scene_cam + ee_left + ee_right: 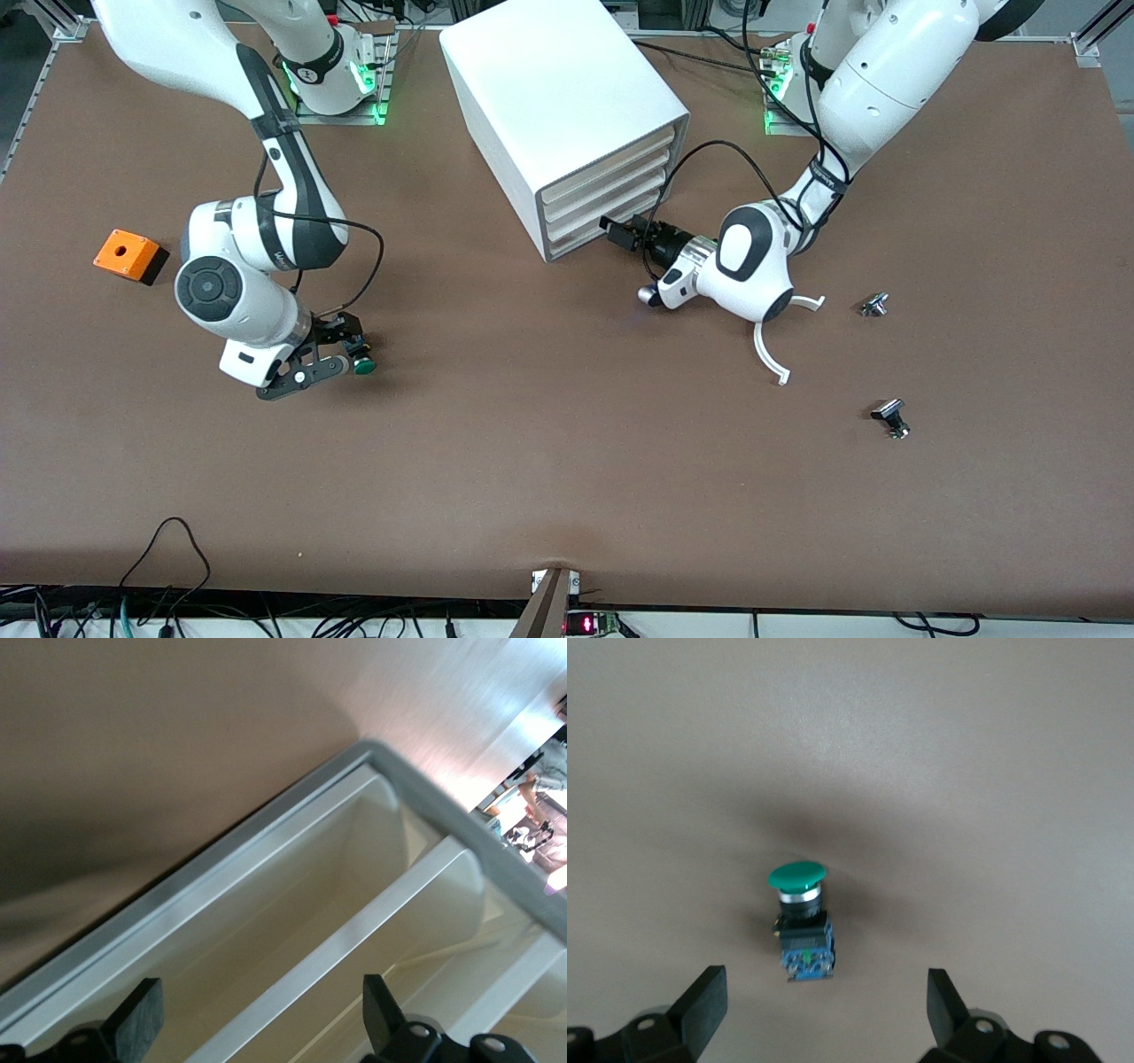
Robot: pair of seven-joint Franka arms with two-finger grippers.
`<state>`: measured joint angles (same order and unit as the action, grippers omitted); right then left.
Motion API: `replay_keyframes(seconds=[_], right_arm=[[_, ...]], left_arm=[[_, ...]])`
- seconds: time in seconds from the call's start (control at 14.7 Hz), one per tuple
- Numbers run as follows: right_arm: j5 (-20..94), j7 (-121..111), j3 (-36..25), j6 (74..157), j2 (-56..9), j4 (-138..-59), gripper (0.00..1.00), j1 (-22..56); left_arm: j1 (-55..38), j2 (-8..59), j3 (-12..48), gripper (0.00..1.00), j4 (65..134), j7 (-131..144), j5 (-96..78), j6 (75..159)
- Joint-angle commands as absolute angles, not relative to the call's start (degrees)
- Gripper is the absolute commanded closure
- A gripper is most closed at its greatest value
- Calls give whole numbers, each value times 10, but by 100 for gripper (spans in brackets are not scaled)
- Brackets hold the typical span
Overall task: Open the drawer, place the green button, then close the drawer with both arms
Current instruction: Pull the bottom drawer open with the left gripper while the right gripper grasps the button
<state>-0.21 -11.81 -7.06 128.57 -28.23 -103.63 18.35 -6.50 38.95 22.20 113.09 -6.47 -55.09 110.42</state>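
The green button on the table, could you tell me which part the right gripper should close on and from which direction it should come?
Grip the dark, boxy body of the button, just below the green cap, coming straight down from above. It lies on its side on the bare table, so the body's flat sides suit the pads, while the rounded cap would likely slip. The right gripper is open and hangs over it, its fingers well above the body.

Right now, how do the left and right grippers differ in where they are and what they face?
The left gripper is level with the cabinet's bottom drawer, pointing sideways into its front; the right gripper is well above the table, over the green button. The left gripper faces the closed drawer front; the right gripper faces the button lying on the table, not gripped. Both are open and hold nothing.
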Motion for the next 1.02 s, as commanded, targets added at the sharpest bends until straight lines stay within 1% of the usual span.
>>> replay_keyframes(seconds=[0.0,0.07,0.14,0.2,0.27,0.34,0.54,0.68,0.75,0.82,0.89,0.95], right_arm=[[8,-173,-69,1361,-278,-1095,0,182],[8,-187,-69,1370,-281,-1097,0,182],[9,-189,-69,1374,-287,-1096,0,183],[9,-189,-64,1382,-290,-1097,0,183],[10,-189,-56,1393,-297,-1099,0,183],[10,-188,-55,1404,-301,-1105,0,183],[10,-189,-54,1432,-305,-1126,0,183],[9,-190,-52,1434,-311,-1128,0,183],[9,-190,-52,1434,-312,-1129,0,183],[9,-194,-53,1434,-313,-1129,5,183],[9,-212,-53,1434,-315,-1128,14,182],[10,-228,-53,1434,-318,-1128,30,180]], left_arm=[[-59,366,239,2,1173,-102,-572,1114],[-59,366,243,3,1186,-110,-590,1115],[-59,366,245,7,1191,-126,-598,1116],[-59,366,244,25,1194,-138,-599,1118],[-59,367,244,60,1194,-149,-597,1129],[-59,368,244,100,1194,-160,-590,1137],[-55,369,237,100,1189,-153,-590,1141],[-50,366,209,100,1184,-153,-587,1141],[-49,365,189,100,1170,-154,-577,1141],[-43,366,171,100,1152,-154,-552,1140],[-39,366,156,100,1134,-153,-530,1141],[-33,366,138,100,1115,-153,-522,1141]])
